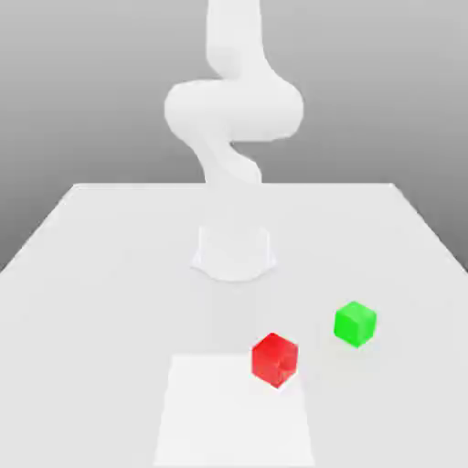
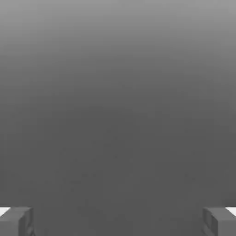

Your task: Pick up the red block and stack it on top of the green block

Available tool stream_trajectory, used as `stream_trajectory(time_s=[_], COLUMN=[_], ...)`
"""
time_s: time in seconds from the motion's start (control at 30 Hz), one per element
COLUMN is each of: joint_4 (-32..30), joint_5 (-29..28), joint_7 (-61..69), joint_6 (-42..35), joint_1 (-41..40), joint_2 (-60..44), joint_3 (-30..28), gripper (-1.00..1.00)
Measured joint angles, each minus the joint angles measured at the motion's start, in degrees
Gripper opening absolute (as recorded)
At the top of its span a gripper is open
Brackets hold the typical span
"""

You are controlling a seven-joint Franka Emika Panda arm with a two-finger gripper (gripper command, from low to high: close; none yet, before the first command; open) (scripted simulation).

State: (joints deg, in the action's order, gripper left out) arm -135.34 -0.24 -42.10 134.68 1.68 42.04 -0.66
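Note:
The red block [image 1: 275,359] sits on the white table [image 1: 110,274] near the front, a little to the exterior view's right of centre. The green block [image 1: 355,324] stands apart from it, further right and slightly further back. Both cubes rest flat on the table with nothing touching them. In the hand view my gripper [image 2: 118,221] is open, its two grey fingertips [image 2: 16,221] standing far apart with only a plain grey background between them. The white arm [image 1: 233,110] rises from its base and bends up past the top edge of the exterior view.
The arm's round base [image 1: 233,251] stands at the table's middle, behind both blocks. A brighter square patch [image 1: 233,411] lies on the front of the table, and the red block sits at its far right corner.

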Motion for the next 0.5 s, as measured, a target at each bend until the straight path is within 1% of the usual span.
stream_trajectory(time_s=[0.5], joint_4=[-25.4], joint_5=[-1.0], joint_7=[28.7], joint_6=[21.1], joint_1=[11.3], joint_2=[-29.1], joint_3=[-4.3], gripper=[0.00])
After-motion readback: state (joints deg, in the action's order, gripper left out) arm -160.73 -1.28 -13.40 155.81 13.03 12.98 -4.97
